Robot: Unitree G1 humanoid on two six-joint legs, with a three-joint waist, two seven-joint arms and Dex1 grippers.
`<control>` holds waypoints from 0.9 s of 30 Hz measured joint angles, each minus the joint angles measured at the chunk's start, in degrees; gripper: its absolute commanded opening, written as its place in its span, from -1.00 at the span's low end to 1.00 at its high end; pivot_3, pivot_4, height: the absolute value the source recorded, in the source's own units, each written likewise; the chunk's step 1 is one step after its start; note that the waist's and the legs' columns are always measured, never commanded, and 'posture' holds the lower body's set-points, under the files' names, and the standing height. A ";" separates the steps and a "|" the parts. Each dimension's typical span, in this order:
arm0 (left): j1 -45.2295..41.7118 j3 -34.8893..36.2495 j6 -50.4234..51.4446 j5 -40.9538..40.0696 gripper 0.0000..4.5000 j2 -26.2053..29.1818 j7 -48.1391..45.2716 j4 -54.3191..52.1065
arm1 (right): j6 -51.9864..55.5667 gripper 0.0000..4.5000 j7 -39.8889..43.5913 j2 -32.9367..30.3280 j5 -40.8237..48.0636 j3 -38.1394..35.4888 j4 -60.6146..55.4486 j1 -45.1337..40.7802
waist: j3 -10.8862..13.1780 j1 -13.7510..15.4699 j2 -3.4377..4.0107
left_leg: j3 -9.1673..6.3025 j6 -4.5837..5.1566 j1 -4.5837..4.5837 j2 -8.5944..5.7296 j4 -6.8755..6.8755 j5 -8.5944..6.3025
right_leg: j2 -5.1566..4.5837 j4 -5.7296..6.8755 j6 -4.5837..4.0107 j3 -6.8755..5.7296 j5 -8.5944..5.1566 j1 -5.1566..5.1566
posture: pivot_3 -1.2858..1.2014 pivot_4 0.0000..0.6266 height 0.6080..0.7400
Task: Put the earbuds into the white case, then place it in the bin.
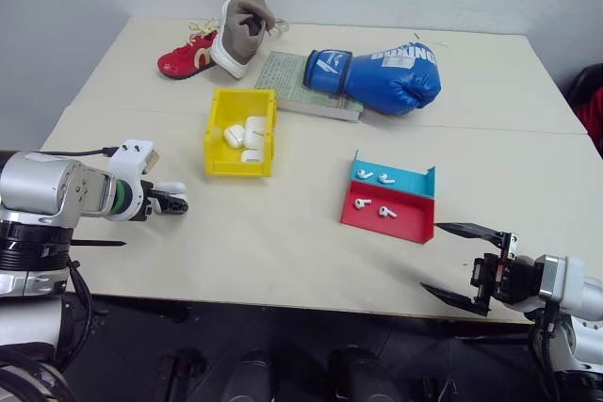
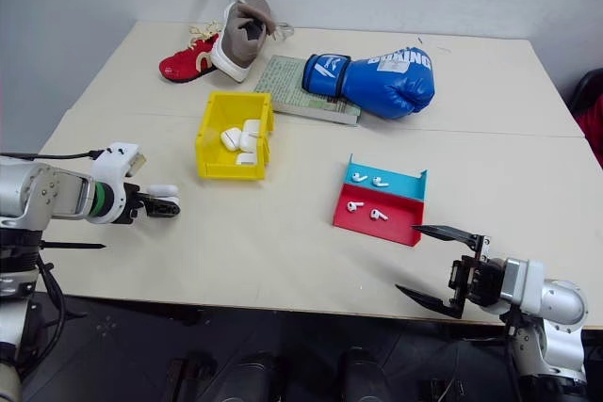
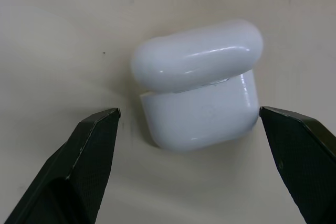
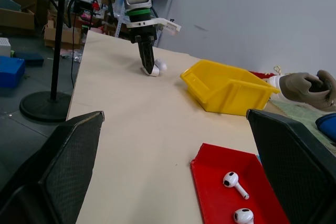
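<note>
Near the frame's bottom, your right gripper [image 1: 468, 265] is hanging wide and empty. Your left gripper [image 3: 189, 145] is straddling the white case [image 3: 199, 85] at left, jaws wide. Mid-frame, the red-and-teal tray [image 1: 391, 221] is holding four earbuds [image 1: 363, 202]; the bin [image 1: 219, 129] is holding other white cases [image 1: 252, 133]. Upper frame: book [image 1: 287, 82], boxing glove [image 1: 386, 72], shoes [image 1: 217, 44] on the table [image 1: 283, 242].

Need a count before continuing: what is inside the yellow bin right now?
The yellow bin holds three white cases bunched together, lids shut. Whether earbuds are inside them cannot be seen, nor anything lying beneath them.
</note>
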 measured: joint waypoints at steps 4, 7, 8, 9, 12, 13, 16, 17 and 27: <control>-1.57 0.11 1.35 1.48 0.98 -2.31 0.74 -0.02 | -0.21 1.00 0.04 0.02 0.02 0.00 0.14 -0.14 | 0.00 0.14 -0.01 | -0.02 0.00 0.00 -0.01 0.02 0.00 | 0.00 -0.01 0.01 -0.01 0.00 0.02 | 0.03 -0.52 1.00; -1.78 1.58 3.10 2.95 0.98 -4.89 2.52 -0.41 | -0.22 1.00 0.01 0.04 0.01 0.01 0.32 -0.13 | 0.00 0.15 0.00 | -0.03 0.00 0.00 -0.01 0.01 0.00 | 0.00 0.00 0.01 -0.02 0.00 0.03 | 0.03 -0.52 1.00; -1.78 2.41 3.55 3.33 0.98 -5.54 3.28 -0.50 | -0.18 1.00 -0.05 0.04 0.00 0.01 0.30 -0.14 | 0.00 0.14 0.00 | -0.03 0.00 0.01 -0.01 0.02 0.00 | 0.00 0.01 0.01 -0.02 0.00 0.03 | 0.03 -0.52 1.00; -1.74 2.72 3.67 3.55 0.98 -5.87 3.86 -0.58 | -0.14 1.00 -0.12 0.04 -0.03 0.02 0.27 -0.13 | 0.00 0.14 0.00 | -0.03 -0.01 0.01 -0.01 0.02 0.01 | 0.00 0.00 0.01 -0.02 0.00 0.03 | 0.03 -0.52 1.00; -0.85 4.86 4.01 3.83 0.98 -8.06 6.44 -2.04 | 0.11 1.00 -0.52 0.04 -0.17 0.13 -0.44 -0.12 | -0.01 0.15 0.01 | -0.03 -0.02 0.04 -0.01 0.03 0.01 | -0.01 0.02 0.01 -0.02 0.01 0.05 | 0.03 -0.52 1.00; -0.41 5.30 4.00 3.83 0.98 -8.52 7.16 -2.73 | 0.18 1.00 -0.67 0.05 -0.19 0.23 -0.58 -0.11 | -0.01 0.17 0.00 | -0.05 -0.02 0.04 -0.01 0.03 0.02 | -0.01 0.01 0.01 -0.02 0.01 0.06 | 0.03 -0.52 1.00; 0.57 6.97 3.93 3.86 0.98 -10.16 9.43 -3.87 | 0.46 1.00 -1.30 0.09 -0.28 0.79 -1.06 -0.12 | -0.04 0.29 0.07 | -0.06 -0.03 0.08 -0.01 0.04 0.02 | -0.02 0.02 0.01 -0.02 0.01 0.09 | 0.03 -0.52 1.00; 0.80 7.07 3.90 3.84 0.98 -10.40 10.02 -4.39 | 0.57 1.00 -1.42 0.36 -0.40 0.97 -1.41 -0.12 | -0.05 0.30 0.07 | -0.06 -0.04 0.07 -0.01 0.04 0.03 | -0.02 0.02 0.01 -0.03 0.01 0.09 | 0.03 -0.52 1.00; 3.63 9.77 3.41 1.58 0.98 -13.11 16.29 -8.17 | 1.05 1.00 -2.20 0.69 -1.14 1.03 -1.66 -0.38 | -0.10 0.57 0.16 | -0.07 -0.04 0.11 -0.02 0.04 0.03 | -0.02 0.01 0.01 -0.03 0.01 0.13 | 0.03 -0.52 1.00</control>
